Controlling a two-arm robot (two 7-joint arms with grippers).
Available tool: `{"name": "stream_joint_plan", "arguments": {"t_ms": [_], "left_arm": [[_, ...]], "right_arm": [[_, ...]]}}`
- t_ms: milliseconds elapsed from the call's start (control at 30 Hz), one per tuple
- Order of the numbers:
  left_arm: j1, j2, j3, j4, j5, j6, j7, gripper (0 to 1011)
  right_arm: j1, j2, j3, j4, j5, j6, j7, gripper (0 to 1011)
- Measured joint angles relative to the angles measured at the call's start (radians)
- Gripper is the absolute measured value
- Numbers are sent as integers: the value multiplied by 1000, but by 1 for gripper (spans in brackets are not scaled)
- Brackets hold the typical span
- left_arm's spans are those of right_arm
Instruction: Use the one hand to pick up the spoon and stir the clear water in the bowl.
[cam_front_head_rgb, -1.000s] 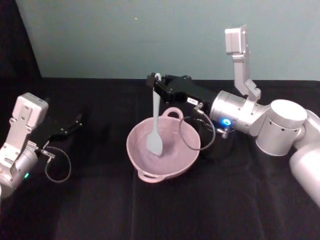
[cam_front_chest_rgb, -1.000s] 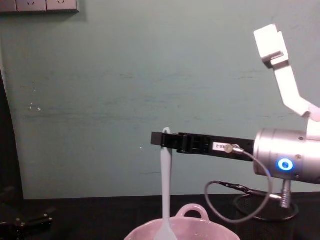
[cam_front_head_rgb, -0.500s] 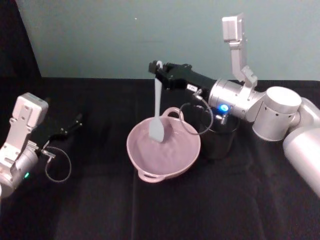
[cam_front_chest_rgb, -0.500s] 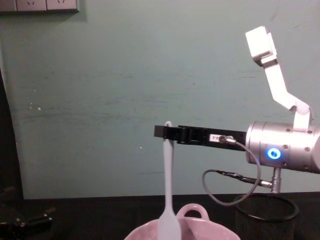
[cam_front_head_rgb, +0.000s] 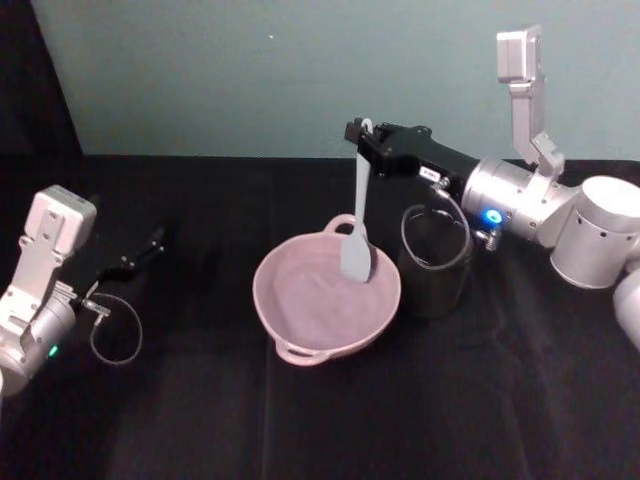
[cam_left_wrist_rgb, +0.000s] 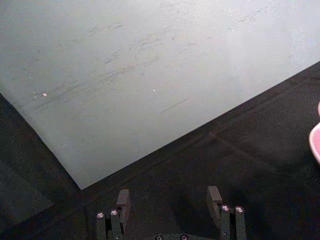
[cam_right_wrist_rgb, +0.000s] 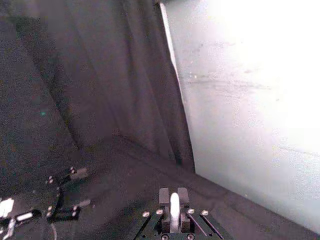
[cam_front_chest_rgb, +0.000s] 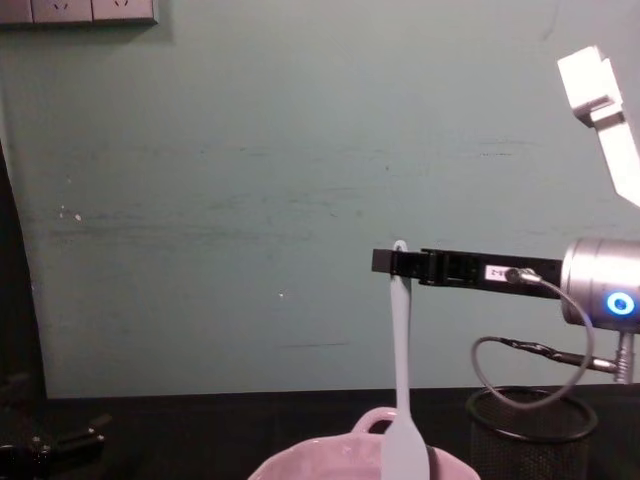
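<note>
Right gripper (cam_front_head_rgb: 362, 135): fingers (cam_right_wrist_rgb: 164, 196) clamped on spoon (cam_front_head_rgb: 357, 225) handle tip. Spoon hangs upright, head at right rim of bowl (cam_front_head_rgb: 268, 310), beside mesh cup (cam_front_head_rgb: 437, 285). Left gripper (cam_front_head_rgb: 152, 243) parked low over surface (cam_front_head_rgb: 200, 420), fingers wide. Judged mid-stir. Next: sweep head toward centre through water (cam_front_head_rgb: 315, 300), clear of rim.

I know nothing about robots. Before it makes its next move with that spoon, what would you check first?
1. Right pincer shut on the spoon handle's top: ok.
2. Spoon hangs upright: ok.
3. Spoon head over the bowl, near its right rim: ok.
4. Head reaching the clear water: cannot tell.
5. Clearance from the mesh cup beside the bowl: cannot tell.
6. Left pincer open, parked far left: ok.
</note>
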Motion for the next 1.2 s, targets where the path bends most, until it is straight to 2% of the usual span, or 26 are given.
{"name": "stream_joint_plan", "arguments": {"t_ms": [267, 500, 667, 833, 1033, 1200], "left_arm": [[0, 0, 0, 0, 0, 0, 0, 1011], [0, 0, 0, 0, 0, 0, 0, 1011], [0, 0, 0, 0, 0, 0, 0, 1011], [0, 0, 0, 0, 0, 0, 0, 1011], [0, 0, 0, 0, 0, 0, 0, 1011], [0, 0, 0, 0, 0, 0, 0, 1011]], "right_arm": [[-57, 33, -8, -102, 9, 38, -9, 109], [-73, 25, -41, -143, 12, 43, -6, 109], [-64, 11, -56, -142, 13, 42, 1, 108], [-35, -14, -76, -110, 12, 34, 15, 108], [16, -48, -92, -32, -2, 18, 29, 109], [66, -67, -100, 36, -36, 7, 22, 109]]}}
